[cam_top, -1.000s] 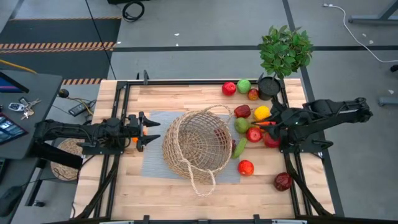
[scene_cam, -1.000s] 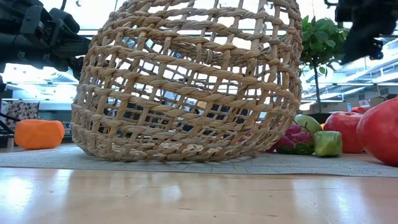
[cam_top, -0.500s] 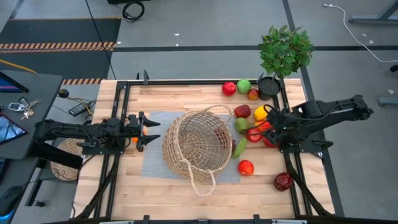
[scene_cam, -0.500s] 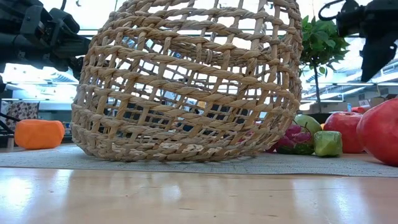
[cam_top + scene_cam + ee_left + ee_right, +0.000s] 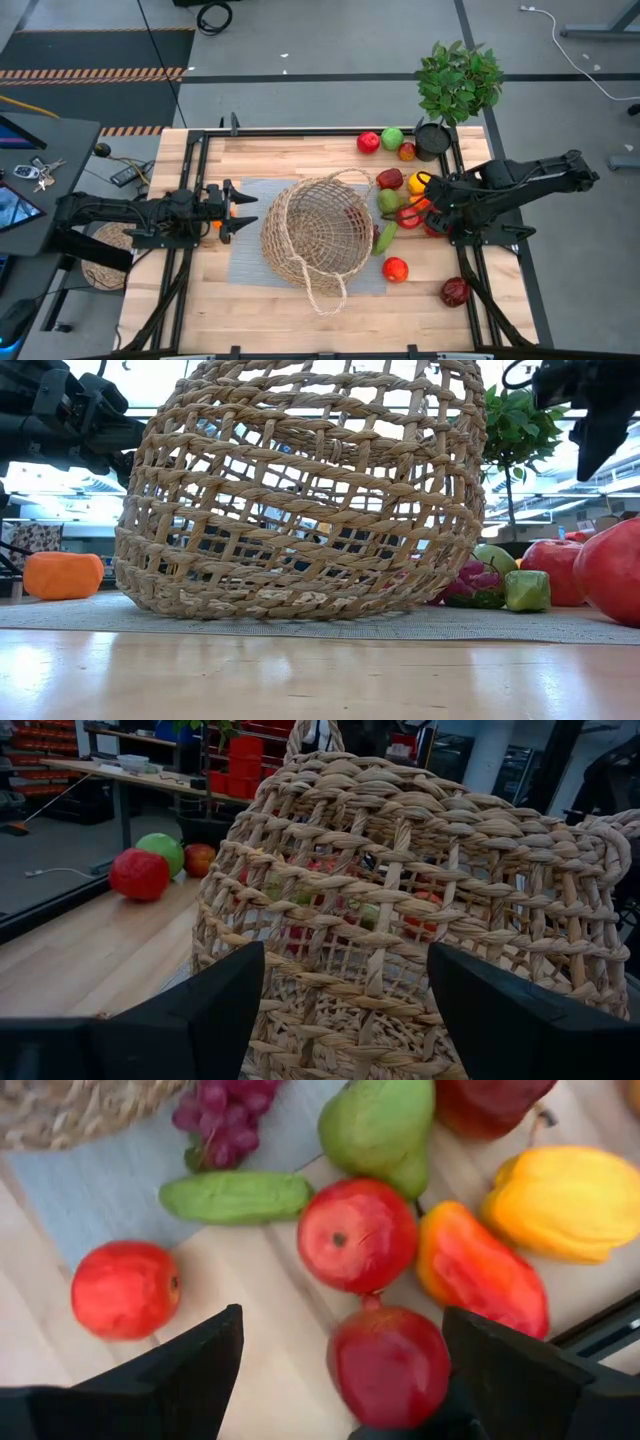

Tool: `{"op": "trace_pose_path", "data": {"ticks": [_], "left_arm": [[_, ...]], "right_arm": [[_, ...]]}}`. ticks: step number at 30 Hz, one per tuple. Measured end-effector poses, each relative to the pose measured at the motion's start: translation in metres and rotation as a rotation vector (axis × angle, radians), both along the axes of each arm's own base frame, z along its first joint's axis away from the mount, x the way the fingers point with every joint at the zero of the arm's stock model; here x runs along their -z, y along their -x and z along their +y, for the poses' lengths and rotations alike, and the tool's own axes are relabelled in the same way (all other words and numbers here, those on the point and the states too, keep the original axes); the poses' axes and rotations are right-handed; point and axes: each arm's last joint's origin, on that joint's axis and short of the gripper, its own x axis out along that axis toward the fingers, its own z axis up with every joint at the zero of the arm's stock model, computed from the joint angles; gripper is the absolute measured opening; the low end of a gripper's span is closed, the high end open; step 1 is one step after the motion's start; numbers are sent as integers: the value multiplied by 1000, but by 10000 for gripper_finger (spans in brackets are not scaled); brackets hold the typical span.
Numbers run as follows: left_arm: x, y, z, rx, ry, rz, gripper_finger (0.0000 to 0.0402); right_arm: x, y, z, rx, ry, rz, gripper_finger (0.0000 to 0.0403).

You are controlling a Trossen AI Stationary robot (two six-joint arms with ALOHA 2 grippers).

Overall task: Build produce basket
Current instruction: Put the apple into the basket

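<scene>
The right gripper (image 5: 335,1380) was held with its jaws spread wide and empty above the cluster of produce at the right of the table. Nearest between its fingers lay a dark red pomegranate-like fruit (image 5: 388,1365), with a red apple (image 5: 357,1234) just beyond it and touching an orange-red pepper (image 5: 480,1270) at its side. Whichever piece was chosen, the jaws would best be centred on it and lowered straight — the pieces were packed close, and a slanted approach could knock a neighbour away. A free-standing red fruit (image 5: 125,1290) offered an easier grasp. Farther off lay a green cucumber (image 5: 235,1196), a green pear (image 5: 385,1125), a yellow pepper (image 5: 565,1200) and purple grapes (image 5: 222,1118). The wicker basket (image 5: 318,235) was standing upright on the grey mat (image 5: 245,268) at mid-table, so a piece would have to be carried well into it. Across the table the left gripper (image 5: 237,211) was waiting by the basket's wall, its jaws open and empty.
</scene>
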Motion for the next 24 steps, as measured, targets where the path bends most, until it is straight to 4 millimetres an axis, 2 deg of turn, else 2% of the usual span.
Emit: {"op": "trace_pose_path", "data": {"ticks": [15, 24], "left_arm": [[0, 0, 0, 0, 0, 0, 286], [0, 0, 0, 0, 0, 0, 286]], "right_arm": [[6, -12, 26, -101, -83, 44, 345], [-23, -28, 43, -160, -41, -6, 345]]}}
